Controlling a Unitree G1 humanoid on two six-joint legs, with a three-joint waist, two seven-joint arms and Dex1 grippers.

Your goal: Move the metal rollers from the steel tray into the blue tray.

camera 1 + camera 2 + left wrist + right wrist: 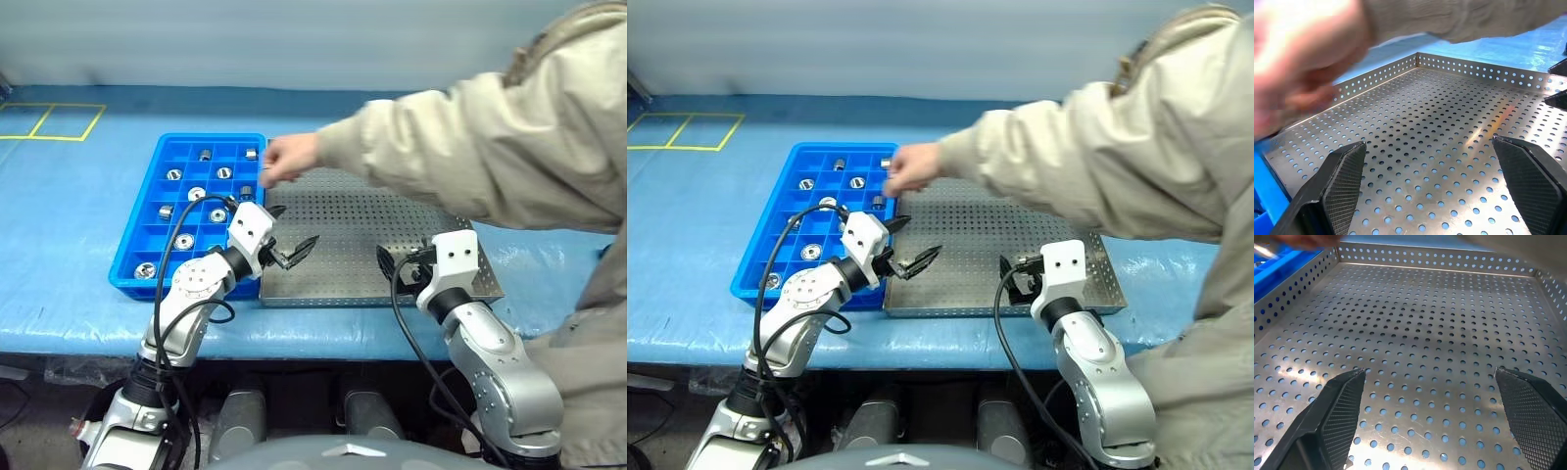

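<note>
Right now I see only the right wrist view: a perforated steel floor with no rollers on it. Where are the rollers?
Observer: The metal rollers I can see sit in compartments of the blue tray.
Operator: Is anything above the trays?
Observer: A person's hand reaches to the blue tray's far corner, beside the steel tray.
Operator: And the left claw?
Observer: The left claw is open, over the steel tray's near left corner.

Steel tray (372,235) floor ahead of both pincers lies bare — open passage. Beyond the left pincer (290,238), a person's hand (291,159) and sleeve (470,147) cross over the tray's far edge — blocking that way.
</note>
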